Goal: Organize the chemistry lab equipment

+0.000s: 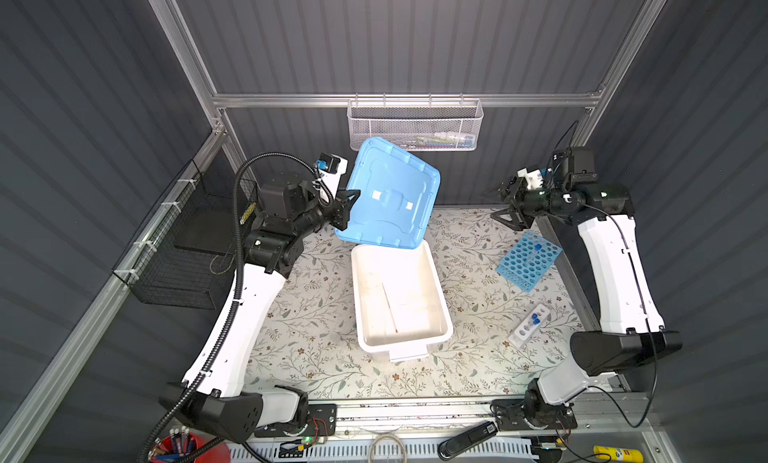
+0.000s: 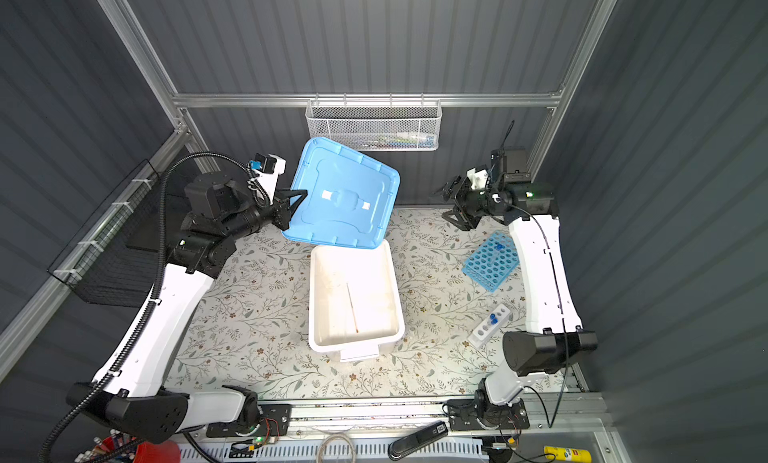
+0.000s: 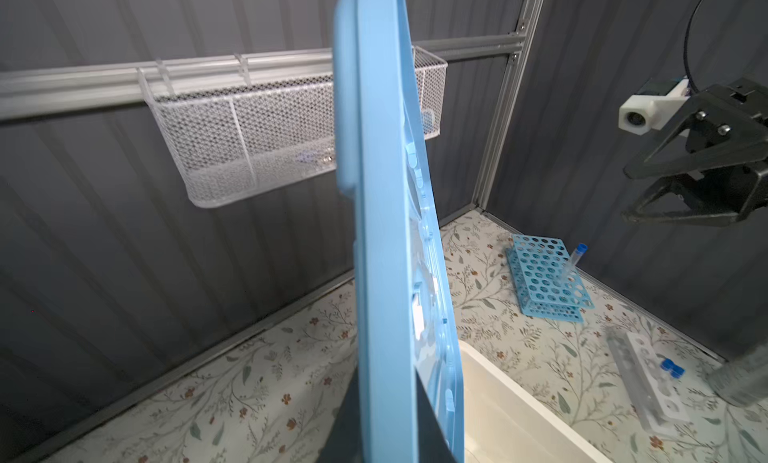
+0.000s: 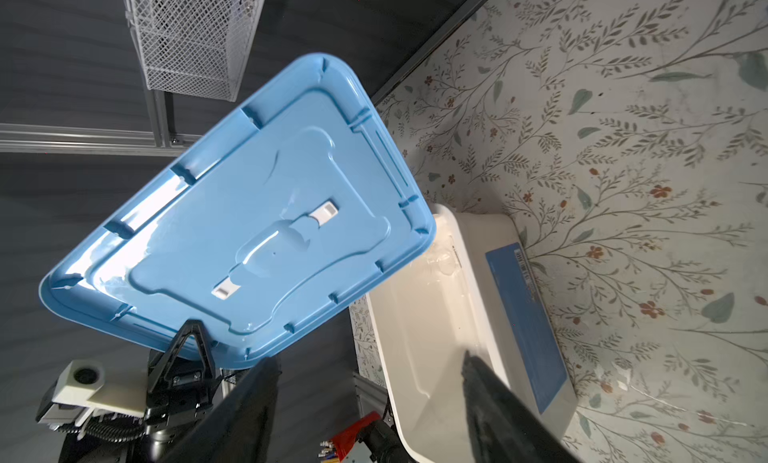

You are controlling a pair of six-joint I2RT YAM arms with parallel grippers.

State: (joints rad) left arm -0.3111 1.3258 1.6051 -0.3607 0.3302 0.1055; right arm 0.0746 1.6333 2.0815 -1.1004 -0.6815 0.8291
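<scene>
My left gripper (image 1: pixel 347 205) (image 3: pixel 390 398) is shut on the edge of the blue lid (image 1: pixel 390 191) (image 4: pixel 249 216). It holds the lid tilted up over the back of the open white tub (image 1: pixel 440 290) (image 2: pixel 313 294). A thin rod (image 1: pixel 390 307) lies inside the tub. At the right stands the sky-blue rack (image 1: pixel 525 261) (image 3: pixel 544 274) with one blue-capped test tube (image 3: pixel 573 261) in it. Nearer the front lies the small white rack (image 1: pixel 528 328) (image 3: pixel 648 378) with two blue caps (image 1: pixel 536 319). My right gripper (image 1: pixel 496 205) (image 4: pixel 369 359) hangs open and empty, raised at the back right.
A white mesh basket (image 1: pixel 415 128) hangs on the back rail. A black wire basket (image 1: pixel 187 265) is fixed to the left wall. The red cup of pens (image 1: pixel 178 448), a black device (image 1: pixel 469 438) and a yellow bottle (image 1: pixel 615 454) sit along the front edge.
</scene>
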